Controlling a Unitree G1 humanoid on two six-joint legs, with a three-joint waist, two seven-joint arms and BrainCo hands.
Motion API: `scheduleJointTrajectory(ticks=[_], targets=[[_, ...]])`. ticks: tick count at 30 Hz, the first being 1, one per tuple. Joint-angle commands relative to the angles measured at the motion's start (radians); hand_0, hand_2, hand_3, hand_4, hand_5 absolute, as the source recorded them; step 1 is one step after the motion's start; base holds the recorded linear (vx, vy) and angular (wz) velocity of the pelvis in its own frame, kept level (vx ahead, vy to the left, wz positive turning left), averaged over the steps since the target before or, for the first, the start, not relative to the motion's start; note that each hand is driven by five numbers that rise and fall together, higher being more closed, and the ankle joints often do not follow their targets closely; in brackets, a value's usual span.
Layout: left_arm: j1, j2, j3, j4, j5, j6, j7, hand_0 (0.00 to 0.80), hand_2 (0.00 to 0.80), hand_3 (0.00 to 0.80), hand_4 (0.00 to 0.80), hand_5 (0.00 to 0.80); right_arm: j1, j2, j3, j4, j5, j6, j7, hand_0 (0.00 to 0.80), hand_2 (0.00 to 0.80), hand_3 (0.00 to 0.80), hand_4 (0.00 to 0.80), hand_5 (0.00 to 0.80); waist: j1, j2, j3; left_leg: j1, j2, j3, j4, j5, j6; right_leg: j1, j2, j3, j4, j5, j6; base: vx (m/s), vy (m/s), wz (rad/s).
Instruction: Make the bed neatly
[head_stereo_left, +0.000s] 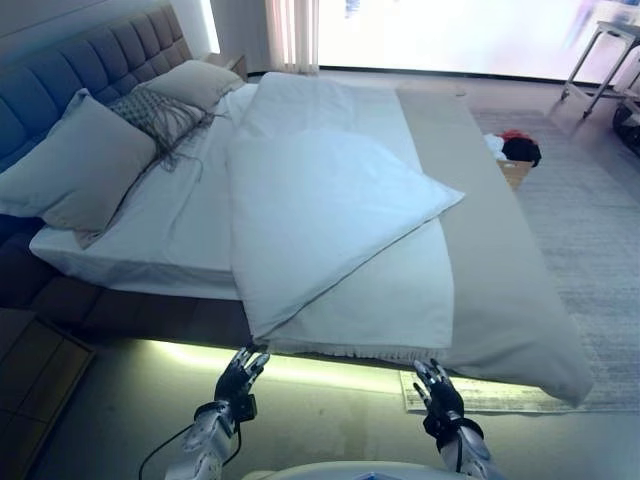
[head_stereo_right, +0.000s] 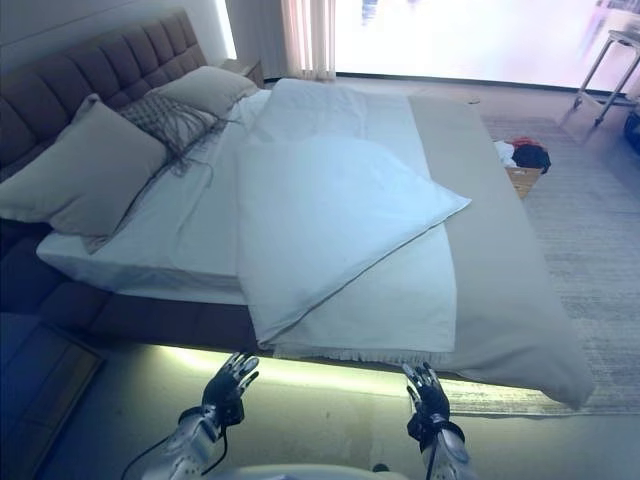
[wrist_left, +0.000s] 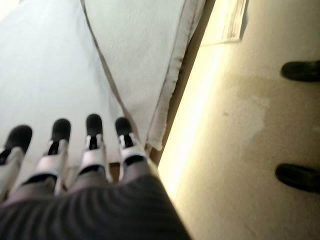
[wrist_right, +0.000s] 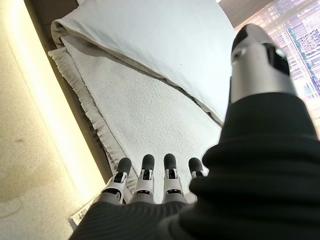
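— Bed (head_stereo_left: 130, 290), item one: where does the cover stand?

— White duvet (head_stereo_left: 320, 220) lies askew, one corner folded back toward the pillows (head_stereo_left: 75, 165), its near edge hanging at the bedside just ahead of me. Grey blanket (head_stereo_left: 500, 260) runs across the foot end.

— Hands?

— My left hand (head_stereo_left: 238, 378) and right hand (head_stereo_left: 436, 390): both low by the bed's edge, fingers straight, holding nothing.

— Step?

— Reaching in, I judge. Next calls for pinching the duvet's near edge with both hands, then pulling it square.

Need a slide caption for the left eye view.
Both open hands, left and right, at the bedside below the folded-back duvet.
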Motion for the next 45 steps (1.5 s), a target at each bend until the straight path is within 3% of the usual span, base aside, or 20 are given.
scheduleJointTrajectory(ticks=[1,10,19,26,30,33,34,36,38,40,42,45], targets=[[-0.033,0.034,0.052,-0.035,0.046,-0.053,-0.009,0.0,0.0,0.0,0.0,0.0,-0.039,-0.019,-0.011,-0.043,-0.028,-0.028,0.026,0.0,0.0,0.0,0.0,0.0,0.003,-0.034,0.022,-0.057,-0.04,0.031,0.072,0.017,0.044,0.03,0.008,-0.026,0.018,0.011,-0.024,0.0,0.0,0.0],[0.001,0.018,0.07,-0.038,0.042,-0.059,-0.013,0.0,0.0,0.0,0.0,0.0,-0.026,-0.029,-0.02,-0.031,-0.02,-0.014,0.047,0.0,0.0,0.0,0.0,0.0,0.009,-0.039,0.02,-0.079,-0.048,-0.024,0.102,0.011,0.036,0.017,0.025,0.019,0.008,0.024,-0.031,0.008,-0.01,-0.03],[0.004,0.015,0.062,-0.022,0.026,-0.057,-0.033,0.0,0.0,0.0,0.0,0.0,0.004,-0.003,-0.029,-0.009,-0.038,-0.011,0.072,0.0,0.0,0.0,0.0,0.0,-0.021,-0.023,0.013,-0.062,-0.046,0.061,0.06,0.023,0.042,0.006,-0.001,-0.011,0.013,0.028,-0.013,0.06,0.062,-0.03],[-0.008,0.017,0.036,-0.008,0.012,-0.06,-0.046,0.0,0.0,0.0,0.0,0.0,0.006,0.005,-0.022,-0.011,-0.011,-0.011,0.053,0.0,0.0,0.0,0.0,0.0,-0.027,-0.014,0.029,-0.057,-0.07,0.061,0.008,0.032,0.07,-0.022,-0.027,-0.021,0.036,0.03,0.009,0.046,0.108,0.01],[0.0,0.025,0.047,-0.009,0.002,-0.067,-0.042,0.0,0.0,0.0,0.0,0.0,0.009,0.013,-0.023,-0.015,-0.009,-0.02,0.05,0.0,0.0,0.0,0.0,0.0,-0.029,-0.012,0.052,-0.079,-0.093,0.059,0.07,0.01,0.103,-0.067,-0.053,0.002,0.183,0.006,0.019,0.04,0.157,0.02],[-0.03,0.04,0.034,0.011,0.0,-0.068,-0.045,0.0,0.0,0.0,0.0,0.0,-0.009,0.015,-0.013,-0.011,0.032,-0.058,0.039,0.0,0.0,0.0,0.0,0.0,-0.026,0.001,0.082,-0.11,-0.122,0.033,0.148,-0.017,0.152,-0.15,-0.08,0.022,0.47,0.039,0.009,0.053,0.224,0.16],[-0.035,0.041,0.032,0.015,0.002,-0.067,-0.046,0.0,0.0,0.0,0.0,0.0,-0.012,0.015,-0.012,-0.009,0.039,-0.062,0.037,0.0,0.0,0.0,0.0,0.0,-0.025,0.001,0.084,-0.112,-0.127,0.033,0.155,-0.02,0.156,-0.163,-0.085,0.027,0.498,0.039,0.007,0.092,0.239,0.39],[-0.074,0.051,0.014,0.036,0.004,-0.046,-0.045,0.0,0.0,0.0,0.0,0.0,-0.01,0.017,-0.007,-0.002,0.064,-0.079,0.025,0.0,0.0,0.0,0.0,0.0,-0.033,0.028,0.102,-0.098,-0.131,0.021,0.177,-0.036,0.169,-0.265,-0.093,0.037,0.746,0.119,-0.002,0.138,0.243,0.2],[-0.077,0.059,0.017,0.015,0.003,-0.018,-0.054,0.0,0.0,0.0,0.0,0.0,0.008,0.014,-0.006,-0.01,0.064,-0.082,0.03,0.0,0.0,0.0,0.0,0.0,-0.035,0.028,0.107,-0.085,-0.139,0.021,0.19,-0.048,0.168,-0.303,-0.107,0.036,0.781,0.152,0.002,0.207,0.121,0.18],[-0.057,0.071,0.016,-0.03,-0.005,0.009,-0.055,0.0,0.0,0.0,0.0,0.0,0.039,0.012,-0.014,-0.026,0.059,-0.08,0.037,0.0,0.0,0.0,0.0,0.0,-0.041,0.011,0.106,-0.061,-0.156,0.013,0.195,-0.067,0.163,-0.302,-0.116,0.024,0.667,0.182,0.015,0.332,-0.062,0.2],[-0.047,0.077,-0.001,-0.052,-0.001,0.016,-0.052,0.0,0.0,0.0,0.0,0.0,0.047,0.011,-0.024,-0.021,0.072,-0.086,0.04,0.0,0.0,0.0,0.0,0.0,-0.058,-0.029,0.108,-0.037,-0.185,-0.014,0.205,-0.1,0.151,-0.31,-0.124,0.036,0.405,0.212,0.032,0.392,-0.242,0.3],[-0.068,0.083,-0.035,-0.037,0.009,0.013,-0.056,0.0,0.0,0.0,0.0,0.0,0.012,0.001,-0.031,0.029,0.105,-0.082,0.047,0.0,0.0,0.0,0.0,0.0,-0.082,-0.055,0.118,-0.005,-0.191,-0.059,0.226,-0.162,0.145,-0.289,-0.098,0.069,0.082,0.213,0.057,0.425,-0.245,0.03]])
